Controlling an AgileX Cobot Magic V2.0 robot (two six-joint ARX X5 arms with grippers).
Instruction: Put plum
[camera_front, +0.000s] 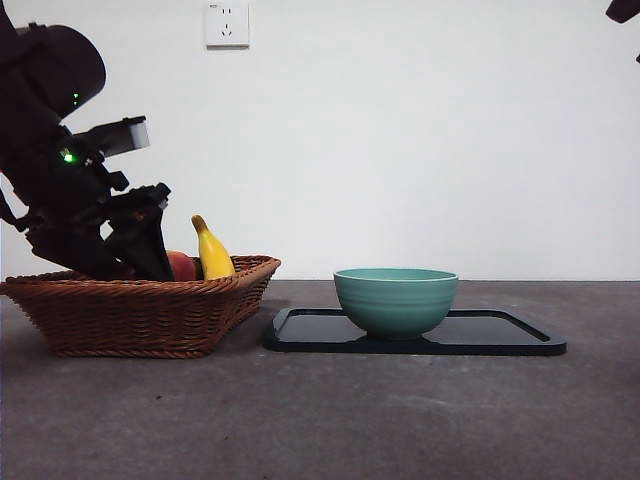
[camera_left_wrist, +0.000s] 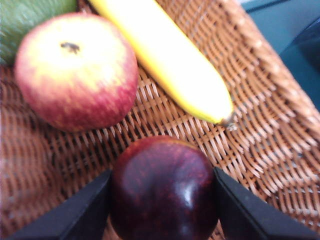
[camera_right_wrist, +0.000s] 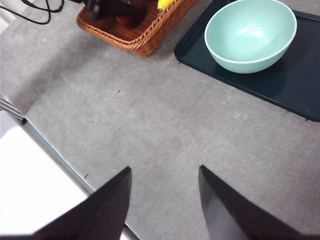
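- The left gripper (camera_left_wrist: 164, 200) is down in the basket (camera_left_wrist: 260, 100), w/ its 2 black jaws tight on both sides of the plum (camera_left_wrist: 164, 187).
- The plum is dark purple-red & shiny. It sits low on the woven floor of the basket, btwn the jaws. Can't tell if it is lifted off the weave yet.
- Just past the plum lies a yellow banana (camera_left_wrist: 170, 60), close but not touching it.
- Next to the banana is a red and yellow apple (camera_left_wrist: 75, 70), & a bit of a green fruit (camera_left_wrist: 25, 17) shows at the corner by the apple.
- In the front view the left arm (camera_front: 70, 190) is big & dark & leans into the basket (camera_front: 140, 310) on the left side of the table (camera_front: 320, 420). The banana (camera_front: 212, 252) tip pokes up over the rim, w/ a red fruit (camera_front: 181, 266) next to it.
- The plum is hidden behind the arm & rim in the front view.
- To the right of the basket is a dark tray (camera_front: 500, 340) w/ a green bowl (camera_front: 395, 300) standing on it.
- The right gripper (camera_right_wrist: 165, 175) waits up high over bare table, well apart from the basket. Its jaws are spread apart & hold nothing.
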